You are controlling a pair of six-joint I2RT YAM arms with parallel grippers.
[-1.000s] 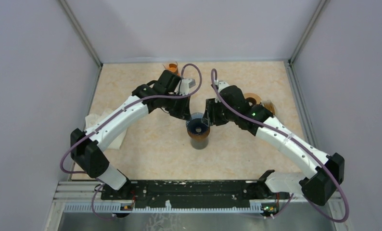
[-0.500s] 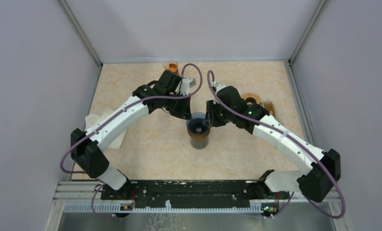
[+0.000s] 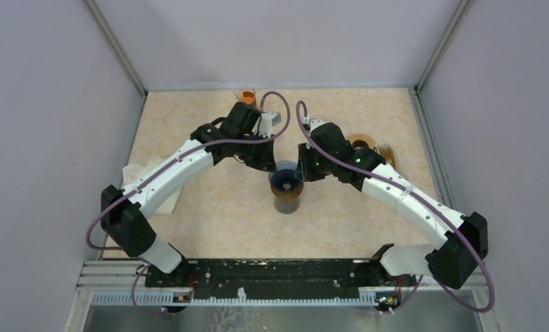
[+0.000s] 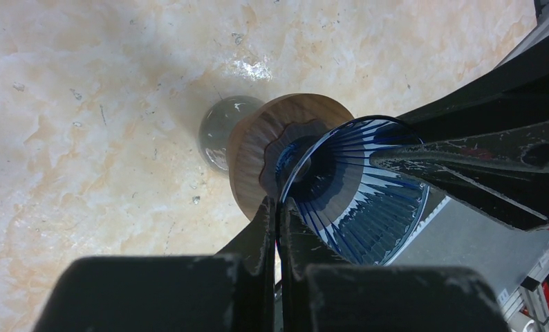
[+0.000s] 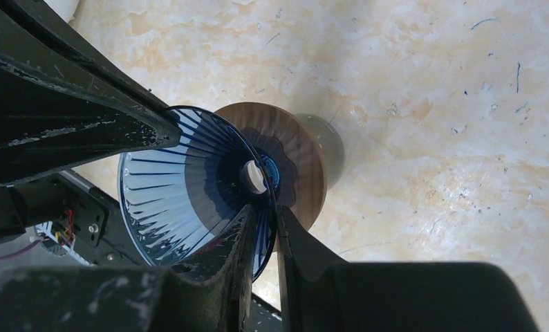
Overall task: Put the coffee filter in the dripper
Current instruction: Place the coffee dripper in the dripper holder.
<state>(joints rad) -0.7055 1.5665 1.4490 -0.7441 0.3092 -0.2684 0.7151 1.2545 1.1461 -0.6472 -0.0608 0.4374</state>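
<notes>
The dripper [image 3: 285,181], a blue ribbed cone, is seated on a wooden collar [image 4: 258,138] over a glass vessel [image 4: 220,131] at the middle of the table [image 3: 209,221]. It is approached from both sides. The left gripper [image 4: 277,204] is clenched on the left rim of the cone, with the thin wall pinched between its fingers. The right gripper [image 5: 265,211] is set astride the right rim, one finger inside the cone and one outside, the jaws drawn narrow. Whether the wall is actually pressed there cannot be told.

No filter is seen inside the cone, and its drain hole shows bare, so the placing itself is judged not yet done. The step in hand appears to be the steadying of the dripper.

A white crumpled sheet [image 3: 132,174] lies at the left edge of the table, partly under the left arm. It may be the coffee filter, but this cannot be confirmed. For the next move, one gripper would have to be freed to fetch the filter while the cone is kept steady by the other.

An orange object [image 3: 248,95] stands at the far edge, and a brown round thing and an oblong, striped brown one lie to the right behind the right arm. The mouth of the cone is crowded by both wrists, which is judged the chief obstacle to lowering anything in.
</notes>
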